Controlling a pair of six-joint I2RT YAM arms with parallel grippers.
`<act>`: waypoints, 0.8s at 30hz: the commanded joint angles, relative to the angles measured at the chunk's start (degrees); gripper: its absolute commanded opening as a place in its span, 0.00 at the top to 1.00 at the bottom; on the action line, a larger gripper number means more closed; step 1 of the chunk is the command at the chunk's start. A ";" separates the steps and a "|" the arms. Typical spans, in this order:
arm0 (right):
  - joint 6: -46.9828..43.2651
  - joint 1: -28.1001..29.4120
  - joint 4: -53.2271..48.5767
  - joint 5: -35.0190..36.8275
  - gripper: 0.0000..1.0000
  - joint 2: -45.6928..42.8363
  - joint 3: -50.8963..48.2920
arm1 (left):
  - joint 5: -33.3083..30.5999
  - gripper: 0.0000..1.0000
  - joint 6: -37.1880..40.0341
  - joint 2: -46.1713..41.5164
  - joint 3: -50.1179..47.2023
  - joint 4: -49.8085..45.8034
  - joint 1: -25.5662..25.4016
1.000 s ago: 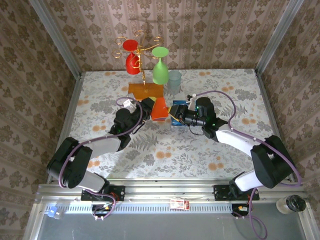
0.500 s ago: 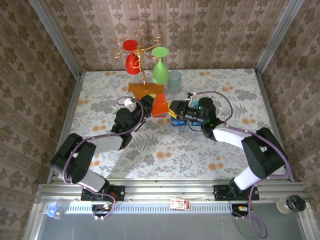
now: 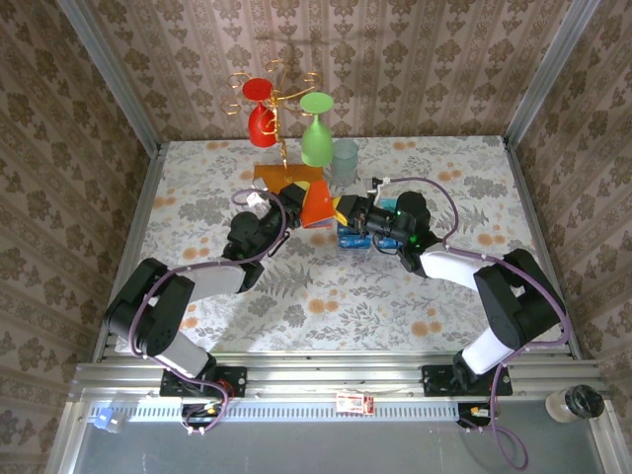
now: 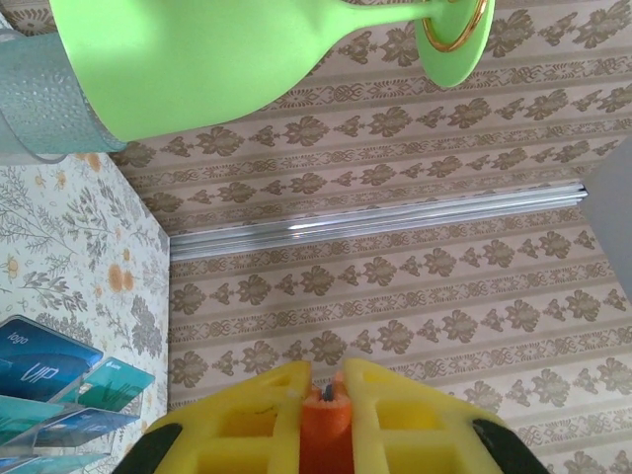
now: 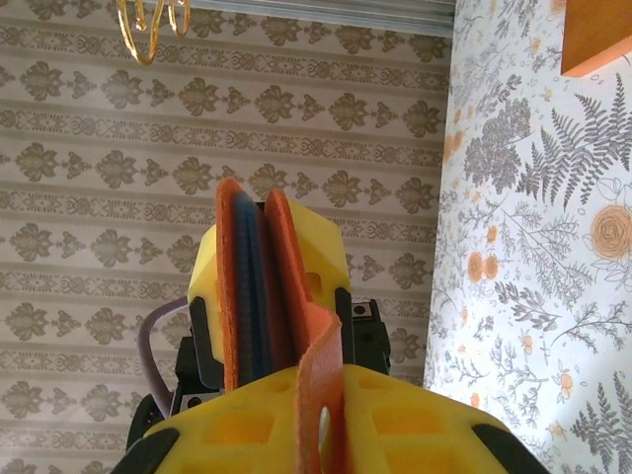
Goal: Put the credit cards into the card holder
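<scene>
Both arms are reaching to the middle of the table (image 3: pixel 464 178); the left gripper (image 3: pixel 294 205) is pinching one edge of the orange wallet (image 3: pixel 317 205) and the right gripper (image 3: pixel 348 210) is pinching a flap on its other side, so the wallet is being held between them, a little open, with its blue inside showing; the blue and teal cards (image 4: pixel 44 365) are standing in a clear rack (image 4: pixel 69 436) on the table, just beside the right gripper; farther back, a green glass (image 3: pixel 316 140) and a red glass (image 3: pixel 262 118) are hanging upside down on a gold stand (image 3: pixel 286 96), and a clear cup (image 3: pixel 345 160) is sitting beside the green one.
</scene>
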 commanded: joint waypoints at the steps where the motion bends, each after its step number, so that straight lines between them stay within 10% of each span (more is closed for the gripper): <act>1: 0.73 0.98 3.93 -4.49 0.83 0.84 1.40 | 0.73 1.00 -0.86 0.70 2.47 3.10 -1.34; 9: 1.54 0.98 5.40 -4.89 1.00 1.04 0.81 | 0.86 0.99 -0.24 0.76 1.81 2.89 -1.60; 15: -0.06 0.55 4.13 -4.07 1.00 -0.09 -1.69 | 2.42 0.63 4.72 -2.49 -0.18 -1.94 -0.45; 24: -3.34 -0.44 0.89 -3.57 1.00 -1.76 -4.94 | 4.85 0.45 14.31 -13.29 -5.79 -17.69 4.46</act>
